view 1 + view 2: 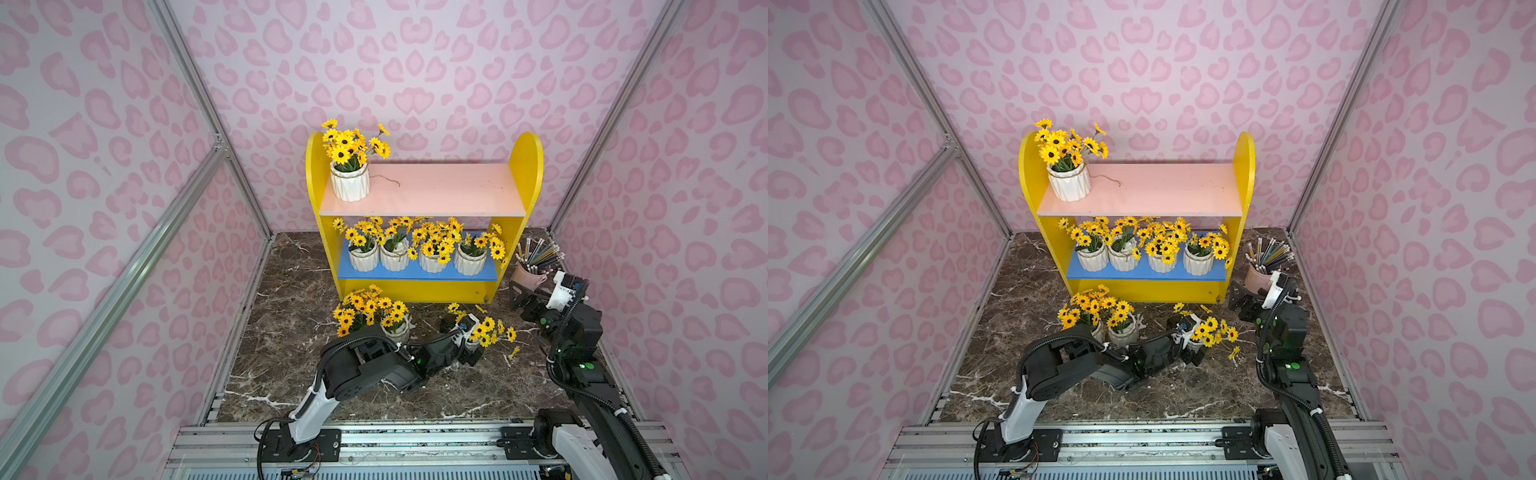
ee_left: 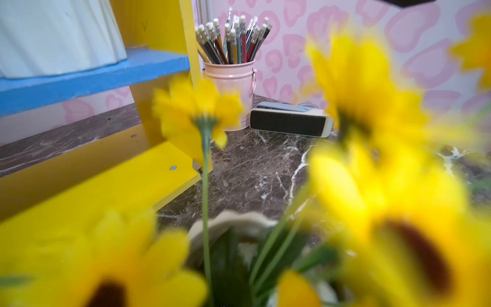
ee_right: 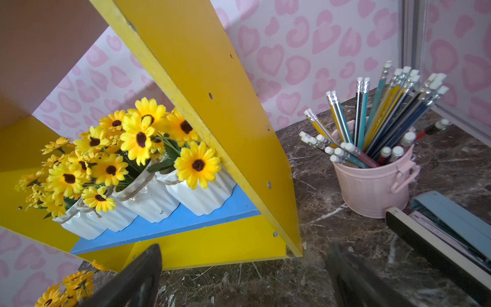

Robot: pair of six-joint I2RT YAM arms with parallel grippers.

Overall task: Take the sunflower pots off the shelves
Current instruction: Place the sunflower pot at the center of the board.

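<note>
As I am reading it, I am lining up my right gripper [image 3: 244, 247] for the nearest pot [image 3: 202, 196] on the blue board [image 1: 415, 274] of the shelves [image 1: 528, 166]. My fingers [image 3: 138, 279] are standing wide apart with nothing between them. The yellow side panel [image 3: 239, 148] is standing squarely in front of me, so I am going to have to slide toward the middle first. Then I should come in level under the pink board [image 1: 449, 187] and close on the white ribbed body below the twine, not on the flowers. The four pots there are standing close in a row, so I am planning a narrow, straight entry and a slight lift before drawing back. The cup of pencils [image 3: 372, 191] and what looks like a stapler [image 3: 438, 234] are sitting just beside me, easy to knock.

A fifth pot [image 1: 350, 185] is standing alone at the left end of the pink board. On the floor [image 1: 291, 374] in front of the shelves two pots [image 1: 1121, 332] are standing, and a third pot [image 2: 239, 220] is right at my left gripper [image 1: 471, 351]. Flowers are filling that wrist view, but those fingers are spread, not gripping it.

My right arm is reaching forward along the wall, forearm low, wrist turned in toward the shelves. My left arm is folding high at the elbow, its forearm running low across the floor toward the middle.
</note>
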